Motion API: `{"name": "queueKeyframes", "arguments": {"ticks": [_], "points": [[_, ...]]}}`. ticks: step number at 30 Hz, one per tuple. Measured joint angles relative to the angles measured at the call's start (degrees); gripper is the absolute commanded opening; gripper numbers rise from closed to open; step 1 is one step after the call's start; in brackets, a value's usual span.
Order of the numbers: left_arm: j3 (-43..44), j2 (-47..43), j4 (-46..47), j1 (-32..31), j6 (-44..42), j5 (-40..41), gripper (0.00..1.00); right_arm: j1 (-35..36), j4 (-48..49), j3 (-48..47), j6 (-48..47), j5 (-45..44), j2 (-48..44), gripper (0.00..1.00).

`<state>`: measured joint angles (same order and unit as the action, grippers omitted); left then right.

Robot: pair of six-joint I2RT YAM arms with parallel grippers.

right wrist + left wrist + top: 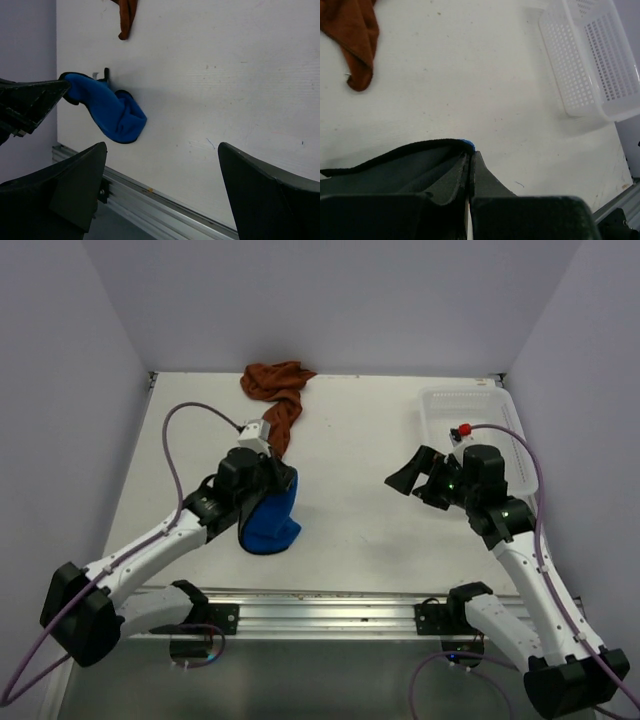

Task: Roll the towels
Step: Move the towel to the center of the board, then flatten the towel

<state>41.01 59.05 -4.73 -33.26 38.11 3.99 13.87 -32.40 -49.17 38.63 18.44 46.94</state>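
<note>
Meanwhile, the left gripper is clenching the blue towel, which is hanging bunched at lower left of centre. The right gripper is gaping wide, holding nothing. At the upper left, the rust-brown towel is lying crumpled on the worktop.

I can't make out any readable text, label, brand, number or sign in any of my three views.
</note>
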Motion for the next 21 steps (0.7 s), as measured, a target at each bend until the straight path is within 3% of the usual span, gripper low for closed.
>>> {"name": "queueKeyframes", "arguments": {"ticks": [5,6,7,9,12,16,21], "points": [[6.5,14.4,7.1,-6.6,-0.3,1.4,0.0,0.1,0.0,0.0,0.0,-2.4,4.0,0.94],[7.6,17.1,8.9,-7.4,-0.3,1.2,0.28,0.1,0.1,0.0,0.0,-2.7,4.4,0.94],[8.3,18.9,10.2,-7.9,-0.5,1.0,0.45,0.1,0.1,0.0,0.0,-3.1,4.6,0.93],[10.1,23.2,12.2,-9.0,-1.0,0.0,0.69,0.1,0.2,0.0,0.0,-4.0,5.1,0.93],[12.0,27.4,13.0,-10.1,-1.4,-0.8,0.82,0.1,0.6,0.0,0.3,-5.3,6.1,0.91],[12.0,26.5,11.9,-10.6,-2.7,-0.1,0.87,0.1,2.0,0.0,1.1,-6.0,8.5,0.81],[12.9,21.0,8.2,-8.3,-4.9,1.5,0.88,0.9,5.4,-0.1,1.7,-5.9,14.0,0.78]]}}
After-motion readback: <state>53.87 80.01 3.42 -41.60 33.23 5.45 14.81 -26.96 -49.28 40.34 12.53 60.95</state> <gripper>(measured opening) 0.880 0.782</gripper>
